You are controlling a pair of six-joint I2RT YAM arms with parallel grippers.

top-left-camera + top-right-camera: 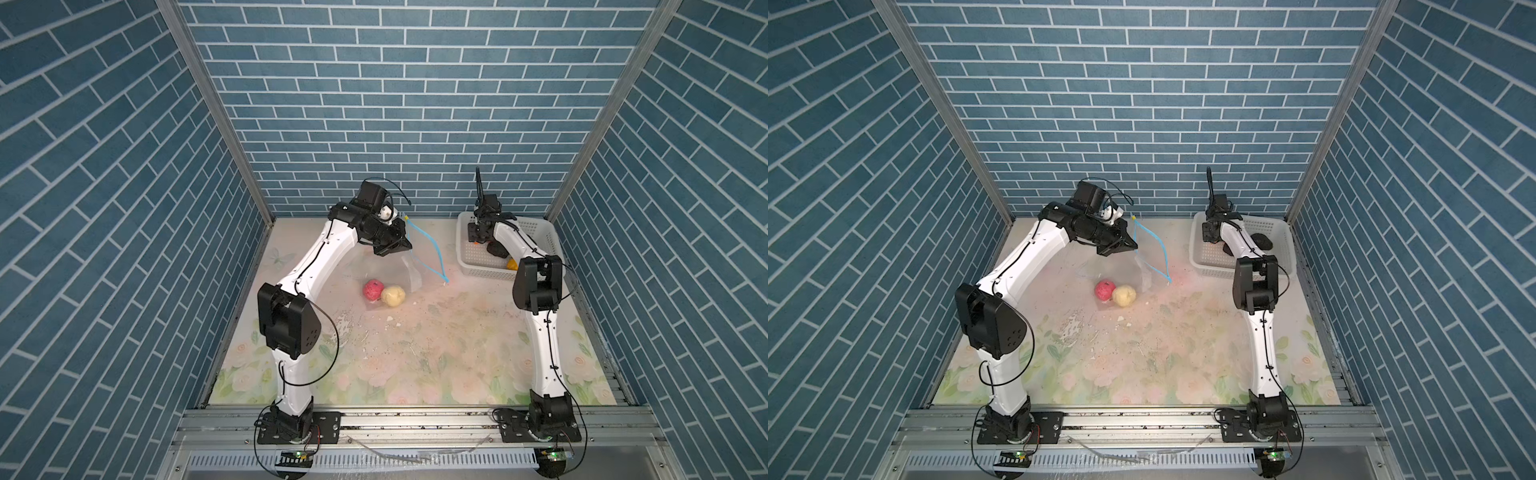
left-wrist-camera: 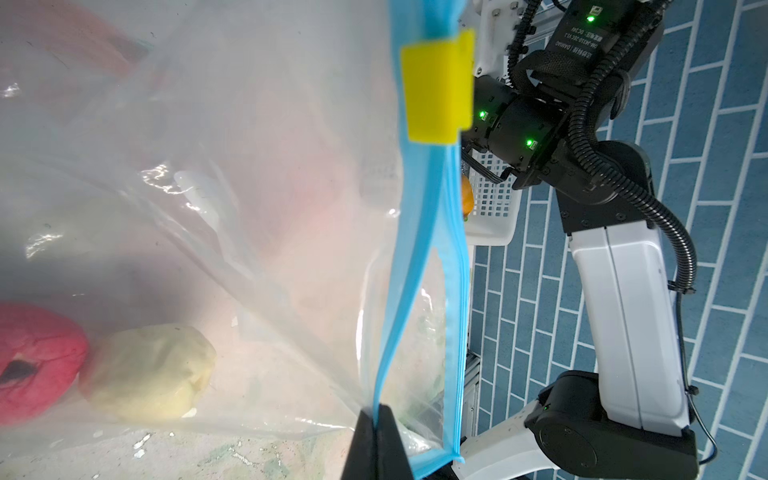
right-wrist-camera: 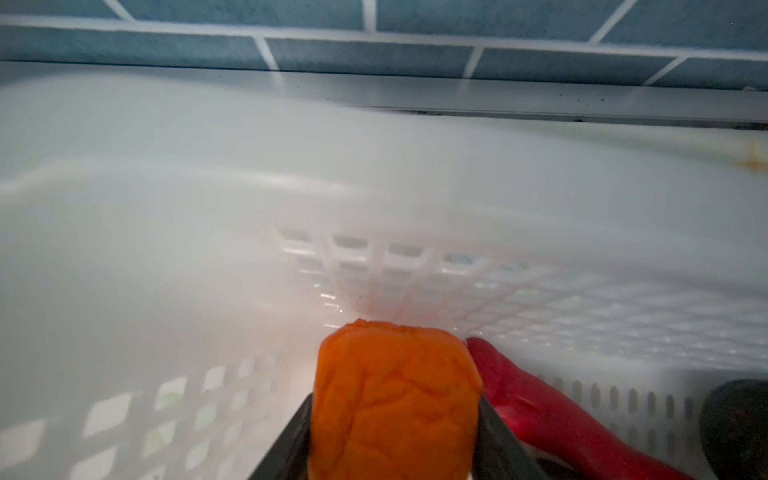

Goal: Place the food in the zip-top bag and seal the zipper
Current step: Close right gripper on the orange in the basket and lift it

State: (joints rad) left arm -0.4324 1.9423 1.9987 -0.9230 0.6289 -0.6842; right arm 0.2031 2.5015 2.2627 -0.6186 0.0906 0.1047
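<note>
Tallying both top views: what's bagged? (Clerk)
Pink piece (image 1: pixel 372 289) and cream piece (image 1: pixel 393 296), inside zip-top bag (image 1: pixel 386 272); remainder in basket (image 1: pixel 536 227). (Checker)
Left wrist? (Clerk)
Left gripper (image 2: pixel 376 440) pinched shut on the bag's mouth edge at zipper (image 2: pixel 415 232); mouth open, unsealed. (Checker)
Right wrist? (Clerk)
Right gripper (image 3: pixel 395 401) clamps orange piece (image 3: pixel 395 370), inside basket. Red strip (image 3: pixel 540 399) and black lump (image 3: pixel 735 424) outstanding. Under half done, I'd judge. (Checker)

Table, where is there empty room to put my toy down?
The wide flowery front of the table, from the metal rail back to the pink piece and cream piece, is bare but for crumbs. Crowded: the basket, where the right end effector grips an orange piece, and the lifted zip-top bag.
</note>
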